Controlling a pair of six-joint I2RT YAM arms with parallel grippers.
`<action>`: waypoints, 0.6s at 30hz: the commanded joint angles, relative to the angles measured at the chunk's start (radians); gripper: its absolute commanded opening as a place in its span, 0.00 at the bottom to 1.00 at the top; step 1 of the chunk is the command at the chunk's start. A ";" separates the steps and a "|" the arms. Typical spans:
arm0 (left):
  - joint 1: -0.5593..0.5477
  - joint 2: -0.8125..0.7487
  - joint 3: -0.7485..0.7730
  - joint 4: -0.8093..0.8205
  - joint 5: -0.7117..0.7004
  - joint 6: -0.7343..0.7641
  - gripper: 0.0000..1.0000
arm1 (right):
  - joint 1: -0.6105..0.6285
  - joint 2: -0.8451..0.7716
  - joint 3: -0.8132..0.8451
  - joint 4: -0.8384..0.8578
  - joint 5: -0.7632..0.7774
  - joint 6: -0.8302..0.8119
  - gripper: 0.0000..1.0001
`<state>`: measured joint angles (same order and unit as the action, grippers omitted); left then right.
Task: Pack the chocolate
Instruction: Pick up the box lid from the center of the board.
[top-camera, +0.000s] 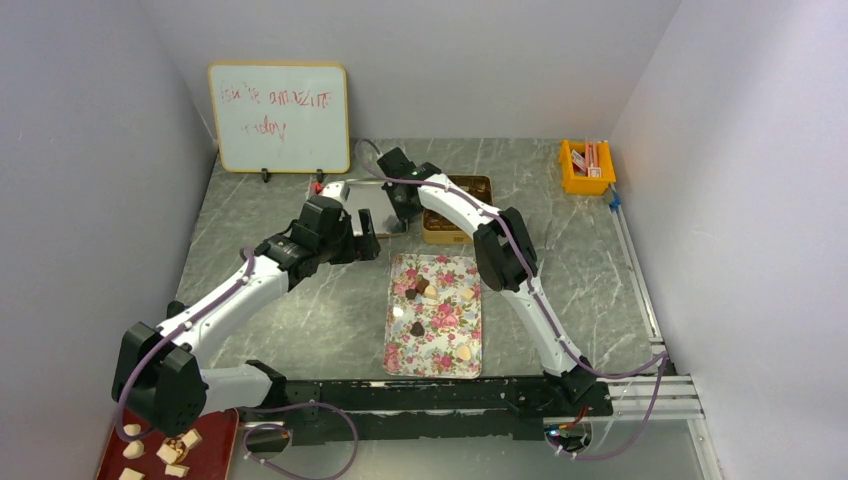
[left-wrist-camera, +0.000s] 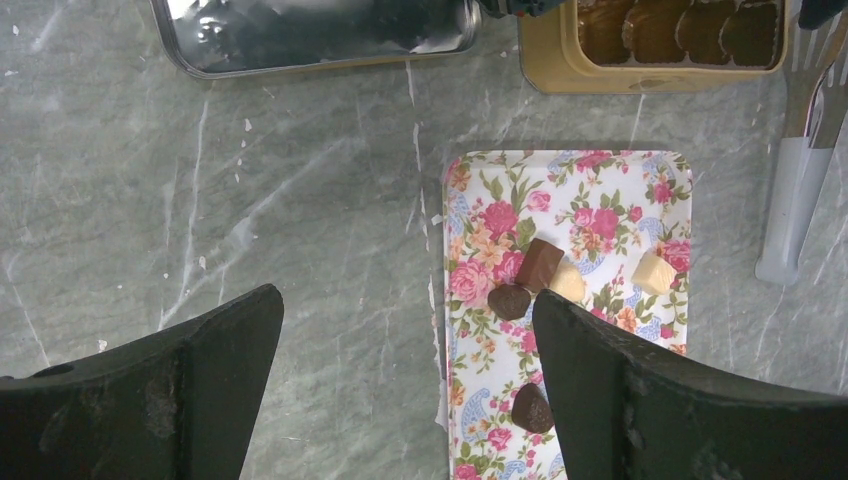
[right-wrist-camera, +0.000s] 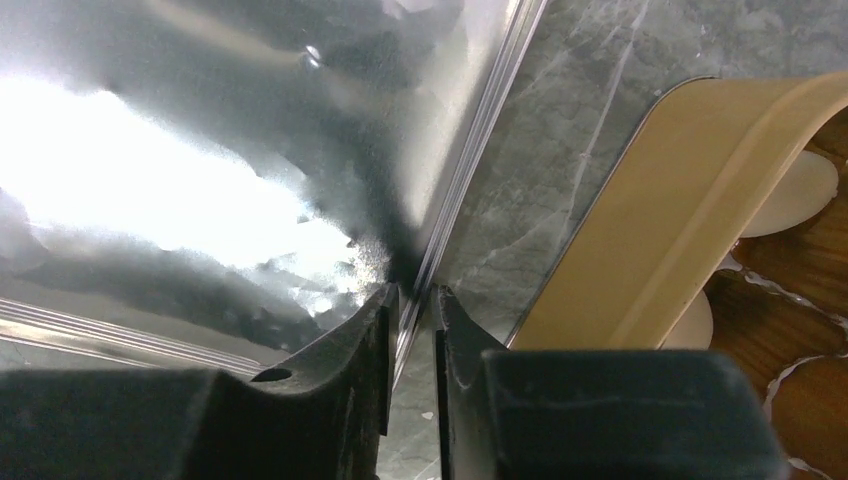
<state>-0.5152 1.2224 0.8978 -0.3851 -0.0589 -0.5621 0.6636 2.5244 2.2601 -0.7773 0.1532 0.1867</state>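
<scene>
My left gripper (left-wrist-camera: 407, 300) is wide open, nothing in it, at the floral tray (left-wrist-camera: 600, 170)'s left edge. My right gripper (right-wrist-camera: 412, 300) is narrow, astride the silver lid (right-wrist-camera: 200, 200) rim beyond the tray; can't tell if clamped. The chocolates (left-wrist-camera: 538, 265) lie on the tray.

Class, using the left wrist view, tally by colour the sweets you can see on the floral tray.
Dark brown sweets: 3
Cream sweets: 2
Total: 5
</scene>
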 joint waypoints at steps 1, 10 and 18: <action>-0.005 0.008 -0.003 0.011 -0.016 0.004 1.00 | 0.002 0.009 0.033 0.007 0.004 0.017 0.18; -0.005 0.011 0.010 -0.002 -0.022 0.020 1.00 | 0.005 -0.042 -0.017 0.039 0.009 0.040 0.00; -0.003 0.012 0.033 -0.032 -0.052 0.023 1.00 | 0.014 -0.137 -0.056 0.096 0.026 0.051 0.00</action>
<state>-0.5152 1.2350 0.8978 -0.3897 -0.0765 -0.5568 0.6682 2.5031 2.2162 -0.7391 0.1562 0.2203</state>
